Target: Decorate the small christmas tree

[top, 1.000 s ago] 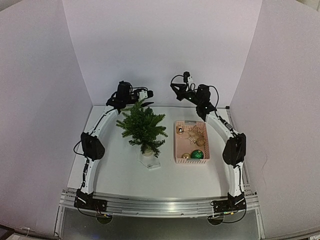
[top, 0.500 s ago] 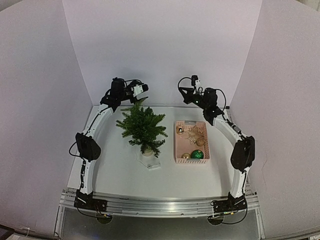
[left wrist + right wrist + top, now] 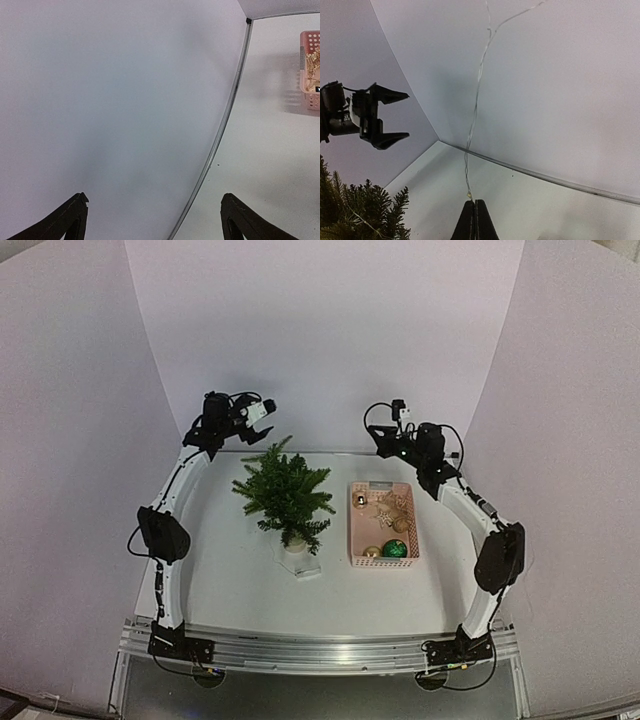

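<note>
The small christmas tree (image 3: 287, 495), dark green on a pale base, stands left of centre; its branch tips also show in the right wrist view (image 3: 360, 210). My left gripper (image 3: 264, 423) is open and empty, raised behind the treetop near the back wall; its fingers (image 3: 67, 220) frame only wall and table. It also shows in the right wrist view (image 3: 387, 116). My right gripper (image 3: 381, 436) hangs behind the pink basket (image 3: 383, 556). It is shut (image 3: 475, 202) on the end of a thin silver wire light string (image 3: 479, 90) that runs upward out of view.
The basket holds a green ball (image 3: 394, 549), a gold ball (image 3: 371, 552), gold star ornaments (image 3: 385, 510) and a small bell (image 3: 360, 501). Its corner shows in the left wrist view (image 3: 311, 70). White walls enclose the back and both sides.
The left gripper has drawn back and leftward, away from the treetop. The right gripper has shifted to the right, still shut on the wire.
</note>
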Motion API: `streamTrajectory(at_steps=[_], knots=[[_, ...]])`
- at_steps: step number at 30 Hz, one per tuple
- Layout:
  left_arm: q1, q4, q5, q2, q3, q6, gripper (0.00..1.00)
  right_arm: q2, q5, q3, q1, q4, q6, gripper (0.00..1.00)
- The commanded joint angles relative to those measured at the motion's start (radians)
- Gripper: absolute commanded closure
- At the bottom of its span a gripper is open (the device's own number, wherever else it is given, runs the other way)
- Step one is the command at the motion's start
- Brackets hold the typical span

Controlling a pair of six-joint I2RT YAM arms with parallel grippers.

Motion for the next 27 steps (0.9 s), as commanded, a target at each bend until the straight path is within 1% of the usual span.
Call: streamTrajectory(at_steps=[1,6,9,14,20,27], knots=[[0.028,-0.080,-0.037,-0.150,0.002,-0.039,0.07,-0.020,-0.030,-0.049,-0.005,-0.019,0.030,1.00],[0.052,-0.197,-0.035,-0.231,-0.016,-0.062,0.07,-0.054,-0.004,-0.183,-0.001,-0.018,0.000,1.00],[0.055,-0.244,-0.036,-0.288,-0.043,-0.073,0.07,-0.106,0.000,-0.285,0.031,0.016,-0.030,1.00],[0.055,-0.322,-0.038,-0.344,-0.049,-0.133,0.07,-0.170,0.034,-0.385,0.129,0.066,-0.084,1.00],[0.055,-0.399,-0.019,-0.389,-0.038,-0.222,0.07,-0.244,0.124,-0.504,0.240,0.085,-0.127,1.00],[0.046,-0.467,0.022,-0.440,-0.054,-0.294,0.10,-0.339,0.198,-0.580,0.357,0.086,-0.189,1.00]])
